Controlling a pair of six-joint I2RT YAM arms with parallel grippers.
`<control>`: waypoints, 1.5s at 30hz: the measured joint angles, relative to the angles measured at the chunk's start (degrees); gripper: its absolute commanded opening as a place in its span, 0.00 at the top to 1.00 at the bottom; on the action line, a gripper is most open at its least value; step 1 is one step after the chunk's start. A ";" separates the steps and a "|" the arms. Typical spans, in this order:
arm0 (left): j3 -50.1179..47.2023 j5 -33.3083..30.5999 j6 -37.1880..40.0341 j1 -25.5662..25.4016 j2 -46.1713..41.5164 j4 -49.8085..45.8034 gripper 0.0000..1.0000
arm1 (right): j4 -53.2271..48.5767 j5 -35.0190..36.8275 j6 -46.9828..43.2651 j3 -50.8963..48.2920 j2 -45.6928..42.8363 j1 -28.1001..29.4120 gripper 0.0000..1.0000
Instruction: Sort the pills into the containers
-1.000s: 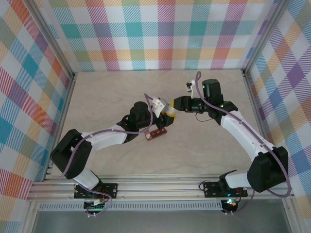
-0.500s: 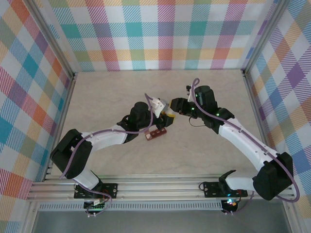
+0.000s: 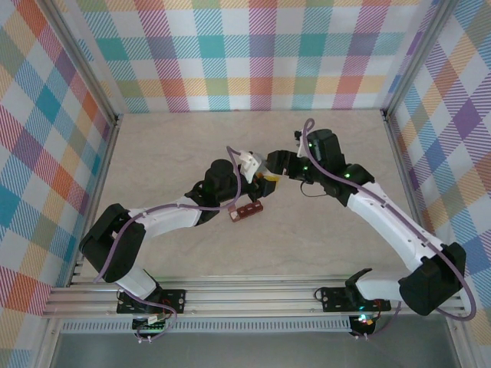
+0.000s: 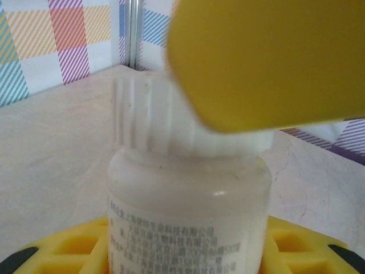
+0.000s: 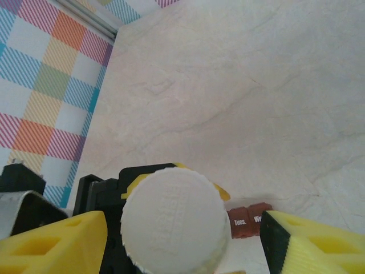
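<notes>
White ribbed cap (image 5: 174, 220) sits between the spread jaws of the right gripper (image 5: 182, 242): close squarely on its ribs and twist while the left gripper (image 3: 259, 178) clamps the bottle (image 4: 188, 211).

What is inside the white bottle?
You can't see inside. A ribbed white cap covers the top of the white bottle, and its solid white sides hide whatever is in it.
</notes>
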 measured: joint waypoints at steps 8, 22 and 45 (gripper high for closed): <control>0.04 0.20 0.00 0.00 0.00 0.26 1.00 | -1.60 -3.32 -3.63 -1.03 -6.73 -2.05 0.22; 0.59 3.58 -0.07 0.02 0.00 -0.24 1.00 | 3.63 -21.51 -12.33 -0.87 1.40 -10.08 0.29; 0.81 4.70 -0.87 0.02 0.00 -1.14 1.00 | 3.45 -27.41 -15.21 -0.61 3.72 -10.51 0.63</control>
